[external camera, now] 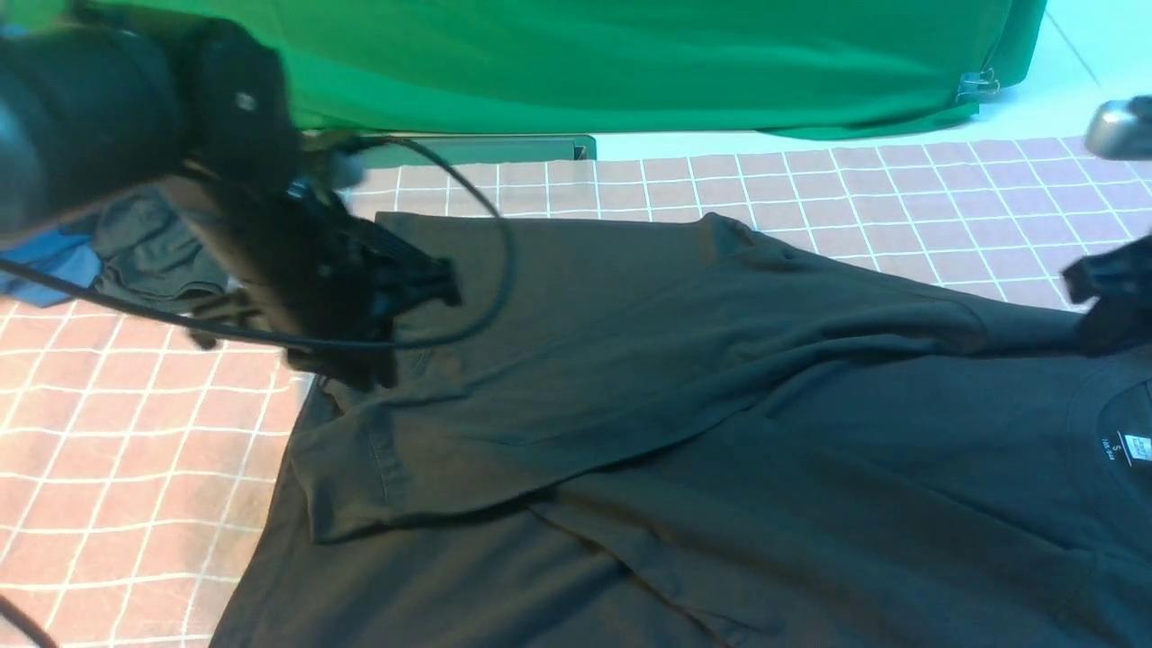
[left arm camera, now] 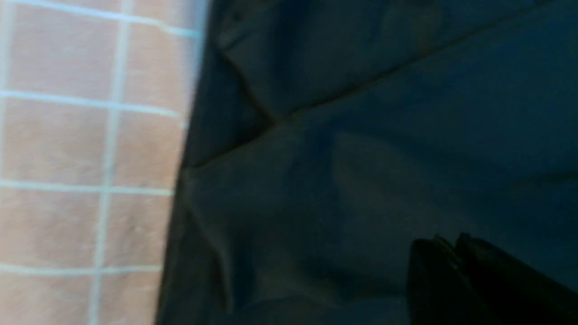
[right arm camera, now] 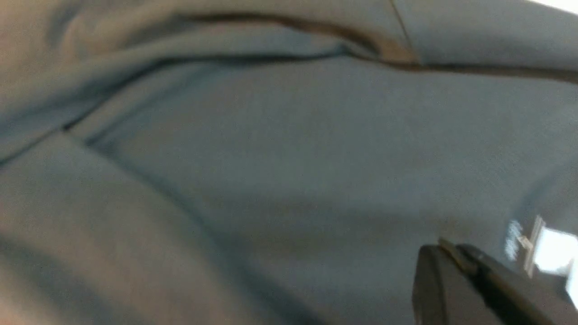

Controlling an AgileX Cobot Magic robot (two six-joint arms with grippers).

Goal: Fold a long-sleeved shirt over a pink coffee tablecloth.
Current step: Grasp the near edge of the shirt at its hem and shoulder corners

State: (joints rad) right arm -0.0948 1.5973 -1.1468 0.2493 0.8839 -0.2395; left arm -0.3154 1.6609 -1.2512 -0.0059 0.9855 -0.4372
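The black long-sleeved shirt [external camera: 720,405] lies spread on the pink coffee tablecloth [external camera: 117,432], collar end toward the right. One side and its sleeve are folded over the body. A white neck label [external camera: 1136,447] shows at the right edge. My left gripper [external camera: 436,283] hovers over the shirt's far left corner, motion-blurred. In the left wrist view the left gripper [left arm camera: 445,246] has its jaws together above dark fabric [left arm camera: 361,158], gripping nothing. My right gripper [external camera: 1102,292] is at the shirt's right shoulder. In the right wrist view the right gripper [right arm camera: 447,250] is shut over the cloth, close to the label [right arm camera: 548,250].
A smaller dark grey garment [external camera: 153,243] and a blue cloth [external camera: 45,265] lie bunched at the back left, partly behind my left arm. The green backdrop cloth [external camera: 630,63] hangs along the back, pinned by a metal clip [external camera: 976,85]. A black cable [external camera: 490,270] loops from the left arm.
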